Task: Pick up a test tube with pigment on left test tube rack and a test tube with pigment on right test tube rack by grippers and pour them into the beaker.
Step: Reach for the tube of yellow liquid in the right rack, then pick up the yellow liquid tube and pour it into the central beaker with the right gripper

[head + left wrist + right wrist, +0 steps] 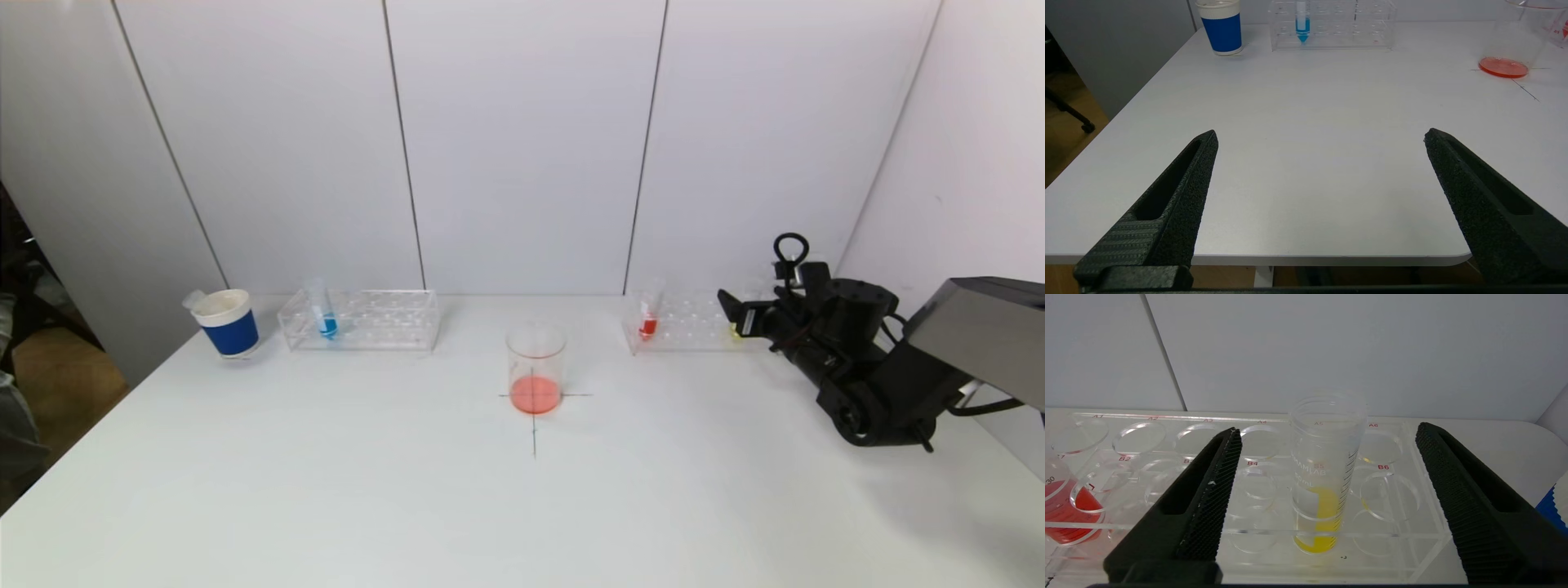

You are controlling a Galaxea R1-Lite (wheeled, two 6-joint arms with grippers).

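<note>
The beaker [535,368] with orange-red liquid stands at the table's middle on a cross mark; it also shows in the left wrist view [1511,45]. The left rack [361,320] holds a blue-pigment tube [322,314], also seen in the left wrist view [1301,22]. The right rack [682,322] holds a red-pigment tube [649,318] and a yellow-pigment tube [1323,473] in slot B5. My right gripper [1327,435] is open at the right rack, its fingers either side of the yellow tube without touching it. My left gripper [1321,136] is open and empty over the table's near edge, outside the head view.
A blue and white paper cup [229,322] stands left of the left rack, near the table's left edge. White wall panels rise just behind both racks. The red tube [1063,506] sits at the right rack's other end.
</note>
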